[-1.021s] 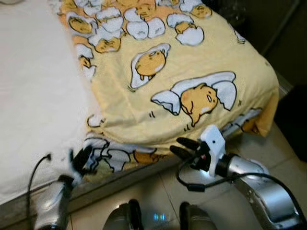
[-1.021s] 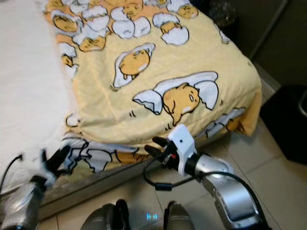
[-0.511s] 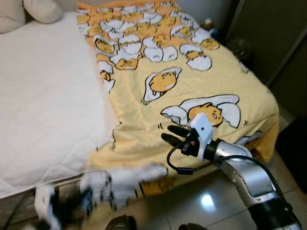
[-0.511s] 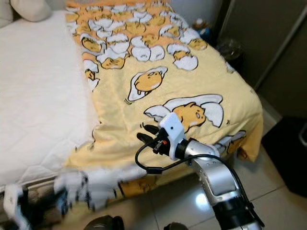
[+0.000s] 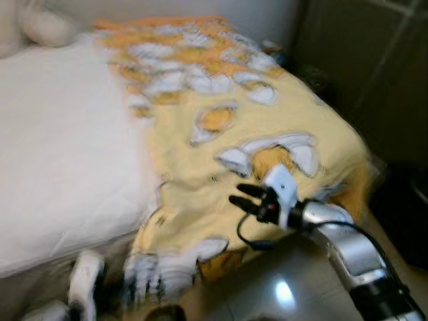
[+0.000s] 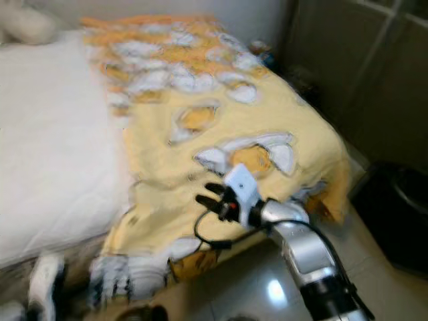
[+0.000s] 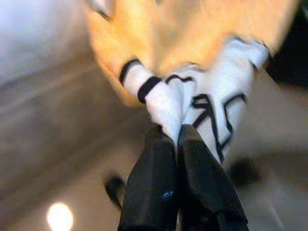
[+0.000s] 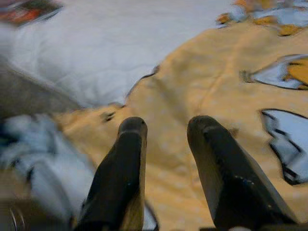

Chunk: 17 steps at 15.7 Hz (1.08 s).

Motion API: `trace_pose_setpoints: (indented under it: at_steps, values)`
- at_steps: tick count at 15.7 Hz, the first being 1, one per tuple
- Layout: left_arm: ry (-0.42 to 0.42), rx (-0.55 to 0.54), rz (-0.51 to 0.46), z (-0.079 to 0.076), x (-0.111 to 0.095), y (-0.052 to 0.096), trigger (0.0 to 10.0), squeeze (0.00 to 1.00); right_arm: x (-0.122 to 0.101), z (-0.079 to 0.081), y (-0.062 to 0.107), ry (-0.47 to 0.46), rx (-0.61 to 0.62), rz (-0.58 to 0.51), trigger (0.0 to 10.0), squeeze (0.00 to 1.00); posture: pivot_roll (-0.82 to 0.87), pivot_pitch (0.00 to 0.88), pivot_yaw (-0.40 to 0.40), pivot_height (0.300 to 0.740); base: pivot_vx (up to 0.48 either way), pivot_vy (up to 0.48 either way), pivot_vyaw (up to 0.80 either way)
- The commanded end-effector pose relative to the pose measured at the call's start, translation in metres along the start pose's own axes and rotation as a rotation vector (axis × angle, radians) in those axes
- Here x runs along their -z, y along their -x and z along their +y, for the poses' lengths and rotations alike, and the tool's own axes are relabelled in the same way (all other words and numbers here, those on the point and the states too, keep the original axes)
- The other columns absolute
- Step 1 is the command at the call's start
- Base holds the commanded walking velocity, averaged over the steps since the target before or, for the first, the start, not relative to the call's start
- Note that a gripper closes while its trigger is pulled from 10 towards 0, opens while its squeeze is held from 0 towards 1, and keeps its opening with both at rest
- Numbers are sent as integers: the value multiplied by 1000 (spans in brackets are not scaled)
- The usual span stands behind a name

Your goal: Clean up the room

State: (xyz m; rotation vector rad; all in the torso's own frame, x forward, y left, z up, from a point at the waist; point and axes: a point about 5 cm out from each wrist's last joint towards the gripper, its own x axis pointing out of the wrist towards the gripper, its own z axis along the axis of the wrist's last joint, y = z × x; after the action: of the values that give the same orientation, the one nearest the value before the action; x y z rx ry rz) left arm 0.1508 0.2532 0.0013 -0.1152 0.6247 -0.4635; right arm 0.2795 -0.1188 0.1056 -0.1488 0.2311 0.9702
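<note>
**Robot pinches the yellow blanket at the bed's edge**

The pictures are blurry. On the left, the white mattress [image 5: 60, 167] lies bare. Low down, the left gripper [image 7: 177, 137] has its fingers [image 7: 149, 187] squeezed together on the blanket's white-and-black corner. The yellow blanket [image 5: 267, 120] with egg pictures covers the right part of the bed and hangs over its edge. On the right, the right gripper [image 5: 242, 198] hovers just above the blanket, its fingers [image 8: 122, 168] apart and holding nothing. The shiny floor [image 5: 287, 267] is below.
</note>
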Motion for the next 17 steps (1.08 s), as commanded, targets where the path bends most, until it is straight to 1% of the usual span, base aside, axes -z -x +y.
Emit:
trace_pose_setpoints:
  at_steps: [1,2,3,4,6,7,8,9,10,11,12,13,14,15,16,17]
  values:
    - [54,-19,27,2,10,6,10000,0,-1,0,1,10,-2,-12,10000,0,-89,31,56,740,0,0,0]
    - [93,3,-31,2,0,2,10000,1000,0,-1,2,11,2,-11,10000,0,-89,27,56,740,0,0,0]
    - [95,10,-58,4,-5,1,10000,1000,0,-1,2,13,4,-10,10000,0,-90,26,58,740,0,0,0]
    - [103,13,-58,6,-7,2,10000,1000,0,-2,3,13,7,-9,10000,0,-86,24,56,740,0,0,0]
    - [120,39,-32,7,-6,7,10000,1000,1,-3,4,14,9,-8,10000,0,-81,19,55,740,0,0,0]
    - [112,37,-2,7,-3,10,10000,1000,2,-3,4,13,10,-7,10000,0,-74,16,51,740,0,0,0]
    - [68,-12,-1,12,-2,10,10000,1000,3,-3,4,14,11,-8,10000,0,-71,14,46,740,0,0,0]
    - [19,-83,-38,18,-8,8,10000,1000,3,-3,3,13,13,-9,10000,0,-62,12,37,740,0,0,0]
    - [-2,-138,-109,23,-20,1,10000,0,4,-5,3,9,23,-13,10000,0,-53,10,23,740,0,0,0]
    - [-34,-263,-197,34,-37,-4,10000,0,5,-7,2,5,48,-18,10000,0,-44,8,10,740,0,0,0]
    - [-16,-356,-308,42,-55,-7,10000,0,7,-10,1,6,114,-14,10000,0,-47,4,4,740,0,0,0]
    - [-1,-417,-350,44,-67,-14,10000,0,10,-16,0,15,203,-3,10000,0,-51,2,3,740,0,0,0]
    - [17,-410,-384,39,-75,-20,10000,0,11,-19,0,14,256,-2,10000,0,-57,0,2,740,0,0,0]
    - [44,-372,-456,18,-96,-40,10000,0,9,-29,4,37,459,-32,10000,0,-63,0,1,740,0,0,0]
    - [21,-344,-496,1,-111,-52,10000,0,11,-33,8,13,560,-35,10000,0,-70,0,1,740,0,0,0]
    - [-67,-307,-500,-18,-120,-66,10000,0,15,-31,13,19,610,-46,10000,0,-82,0,8,740,0,0,0]
